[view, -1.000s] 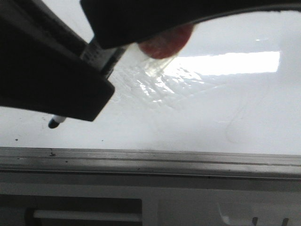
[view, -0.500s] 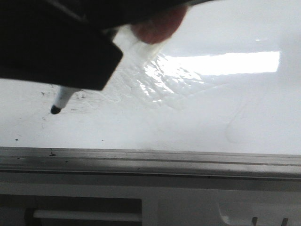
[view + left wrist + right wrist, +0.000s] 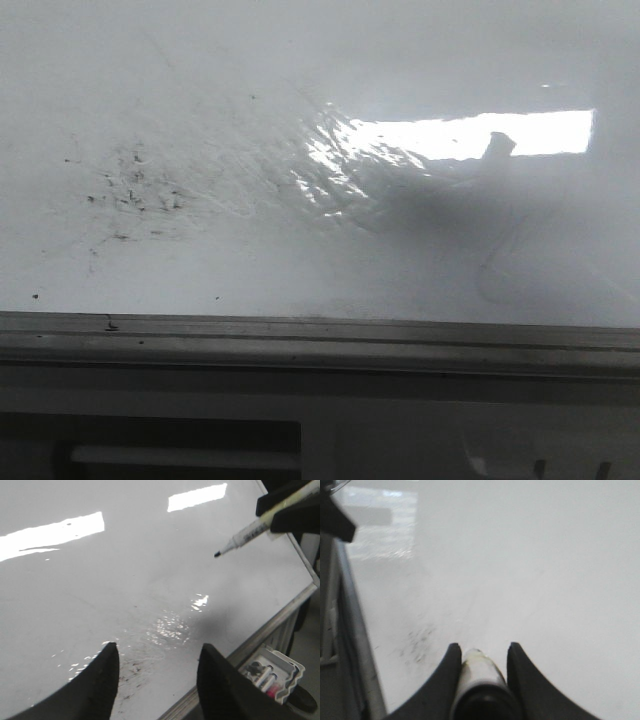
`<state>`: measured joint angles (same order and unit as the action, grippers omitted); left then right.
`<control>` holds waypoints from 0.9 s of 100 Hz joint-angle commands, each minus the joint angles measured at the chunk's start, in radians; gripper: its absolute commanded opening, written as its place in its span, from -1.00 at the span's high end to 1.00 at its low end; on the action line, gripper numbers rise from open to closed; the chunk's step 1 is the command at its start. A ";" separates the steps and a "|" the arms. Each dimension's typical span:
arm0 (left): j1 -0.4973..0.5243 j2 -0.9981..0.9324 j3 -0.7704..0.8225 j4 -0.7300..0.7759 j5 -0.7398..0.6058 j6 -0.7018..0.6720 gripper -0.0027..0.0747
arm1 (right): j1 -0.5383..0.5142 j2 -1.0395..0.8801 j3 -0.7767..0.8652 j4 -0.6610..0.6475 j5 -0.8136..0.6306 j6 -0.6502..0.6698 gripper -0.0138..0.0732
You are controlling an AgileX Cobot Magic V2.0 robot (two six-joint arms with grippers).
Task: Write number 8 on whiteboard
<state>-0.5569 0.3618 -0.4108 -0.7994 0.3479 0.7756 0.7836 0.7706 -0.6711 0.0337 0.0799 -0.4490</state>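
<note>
Two grippers hang over the whiteboard [image 3: 100,580]: the left gripper [image 3: 157,672] gapes empty, the right gripper [image 3: 480,662] clamps a marker [image 3: 245,535], smudges [image 3: 135,190] at nine o'clock.

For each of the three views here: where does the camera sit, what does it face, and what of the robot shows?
Front: low at the near edge, facing forward over the whiteboard and its grey edge rail; no arm shows.
Left wrist: above the board, between the open left gripper; the marker hangs beyond.
Right wrist: looks down along the right gripper, shut on the marker.
Shared: all three show the black smudge specks.
</note>
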 commanded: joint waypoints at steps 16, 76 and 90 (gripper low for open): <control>0.073 -0.071 0.026 -0.082 -0.044 -0.014 0.58 | -0.125 0.034 -0.026 -0.019 -0.135 -0.006 0.77; 0.073 -0.071 0.026 -0.082 -0.042 -0.014 0.98 | -0.145 0.026 0.172 -0.015 -0.302 -0.006 0.78; 0.073 -0.071 0.026 -0.082 -0.042 -0.014 0.98 | -0.207 0.066 0.172 -0.007 -0.323 -0.006 0.78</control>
<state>-0.4877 0.2858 -0.3576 -0.8530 0.3518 0.7735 0.6127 0.8205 -0.4745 0.0231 -0.1348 -0.4490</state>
